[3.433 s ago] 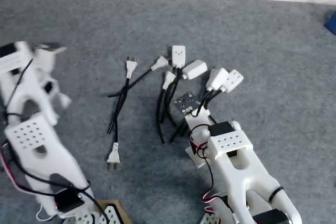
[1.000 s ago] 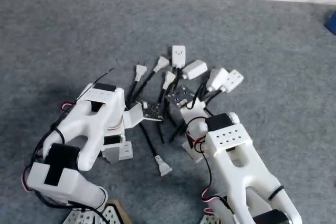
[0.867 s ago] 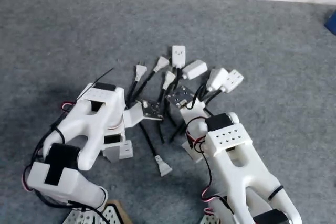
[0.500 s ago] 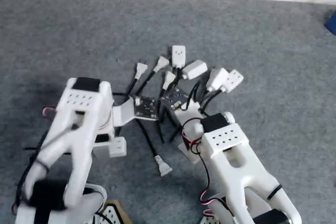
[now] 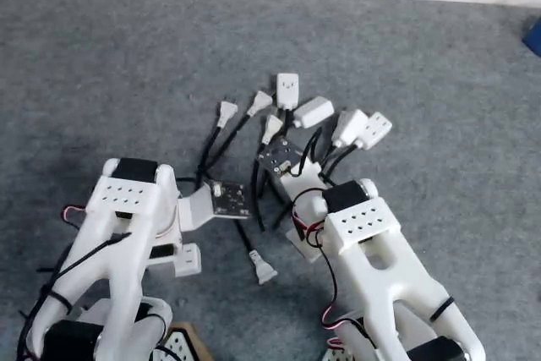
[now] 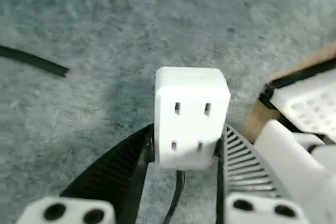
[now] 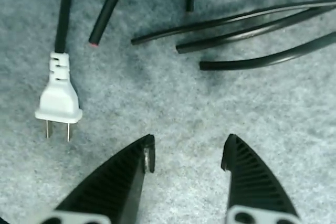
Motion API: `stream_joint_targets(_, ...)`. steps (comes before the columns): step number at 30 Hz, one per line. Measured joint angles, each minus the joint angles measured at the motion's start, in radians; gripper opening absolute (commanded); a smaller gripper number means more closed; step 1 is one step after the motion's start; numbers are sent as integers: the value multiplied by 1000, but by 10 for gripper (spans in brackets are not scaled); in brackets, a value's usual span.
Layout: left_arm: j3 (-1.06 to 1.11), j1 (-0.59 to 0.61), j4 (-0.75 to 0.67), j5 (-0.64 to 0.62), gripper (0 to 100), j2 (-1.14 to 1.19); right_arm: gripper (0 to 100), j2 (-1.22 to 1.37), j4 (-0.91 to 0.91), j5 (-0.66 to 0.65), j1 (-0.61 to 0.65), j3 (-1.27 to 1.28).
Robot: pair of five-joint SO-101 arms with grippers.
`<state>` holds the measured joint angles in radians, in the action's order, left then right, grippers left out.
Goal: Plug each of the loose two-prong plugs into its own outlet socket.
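Note:
My left gripper (image 6: pixel 186 137) is shut on a white outlet socket (image 6: pixel 191 115), which it holds by the sides with the slots facing the camera. In the high view that socket (image 5: pixel 188 259) sits under the left arm at the near left. My right gripper (image 7: pixel 189 153) hangs open just above the grey carpet, nothing between its fingers. A loose white two-prong plug (image 7: pixel 59 98) lies beside it, prongs toward the camera; from above, this plug (image 5: pixel 263 272) lies between the two arms. Three more plugs (image 5: pixel 226 113) and several sockets (image 5: pixel 287 90) lie farther back.
Black cords (image 5: pixel 207 154) tangle between the plugs and the arms, and several cord ends (image 7: pixel 247 30) lie just beyond the right gripper. A brown board edge (image 5: pixel 182 340) sits by the left arm's base. A blue object (image 5: pixel 534 35) is at the far right edge.
The left arm swung in from the far left, then drew back toward the near edge with the socket in its gripper. The right arm shifted slightly left. One plug moved toward the near middle.

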<state>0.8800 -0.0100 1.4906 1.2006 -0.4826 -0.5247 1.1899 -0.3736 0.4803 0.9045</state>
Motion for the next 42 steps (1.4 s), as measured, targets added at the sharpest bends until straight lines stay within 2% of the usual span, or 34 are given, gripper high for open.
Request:
stream_joint_targets(2, 0, 0, -8, -25, 306, 0, 217, 0, 3, 0, 0, 0)
stream_joint_targets(11, -60, 6, -8, -48, 288, -3, 217, 0, 5, 0, 0, 0)
stream_joint_targets(14, -160, 87, -8, -51, 288, -3, 217, 0, 5, 20, 0, 0)
stream_joint_targets(19, -290, 296, -5, -71, 289, -3, 217, 0, 3, 38, 41, -9)
stream_joint_targets(21, -328, 362, -8, -157, 289, -3, 217, 0, 2, 38, 84, -35)
stream_joint_targets(24, -358, 434, -21, -367, 288, -3, 217, 11, 2, 40, 143, -91)
stream_joint_targets(27, -341, 500, -71, -589, 288, -3, 217, 86, -6, 101, 176, -173)
stream_joint_targets(30, -265, 528, -160, -755, 288, -3, 217, 233, -34, 163, 193, -253)
stream_joint_targets(33, -180, 531, -252, -847, 288, -3, 212, 410, -48, 203, 210, -315)
stream_joint_targets(36, -123, 531, -308, -910, 288, -3, 140, 551, -52, 216, 249, -347)
stream_joint_targets(39, -71, 531, -345, -953, 288, -3, 57, 577, -74, 219, 276, -350)
stream_joint_targets(42, -26, 531, -399, -962, 288, -3, 45, 568, -80, 219, 287, -339)
